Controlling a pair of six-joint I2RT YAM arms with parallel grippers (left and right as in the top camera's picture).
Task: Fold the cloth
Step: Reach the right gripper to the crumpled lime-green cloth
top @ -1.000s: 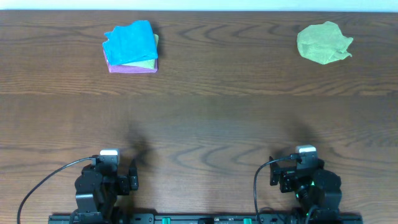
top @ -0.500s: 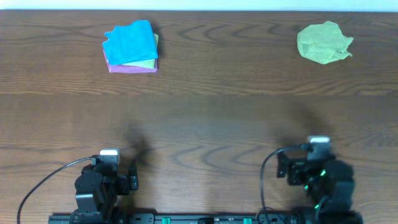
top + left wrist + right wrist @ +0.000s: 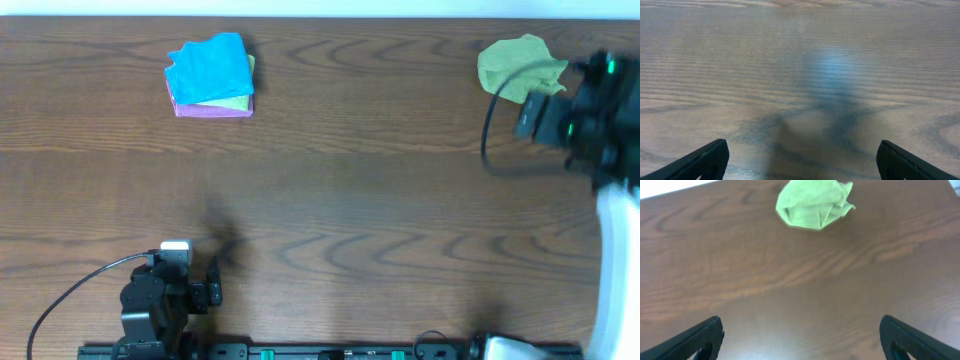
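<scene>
A crumpled green cloth lies at the far right of the wooden table; it also shows at the top of the right wrist view. My right gripper is raised and blurred beside the cloth's near right side, its arm covering part of it. Its fingers are wide apart and empty, short of the cloth. My left gripper rests at the near left edge, open and empty, over bare wood.
A stack of folded cloths, blue on top over green and pink, sits at the far left. A black cable trails from the left gripper's wrist camera.
My right arm has swung up from the near edge to the far right, close to the green cloth. The left arm has not moved.
</scene>
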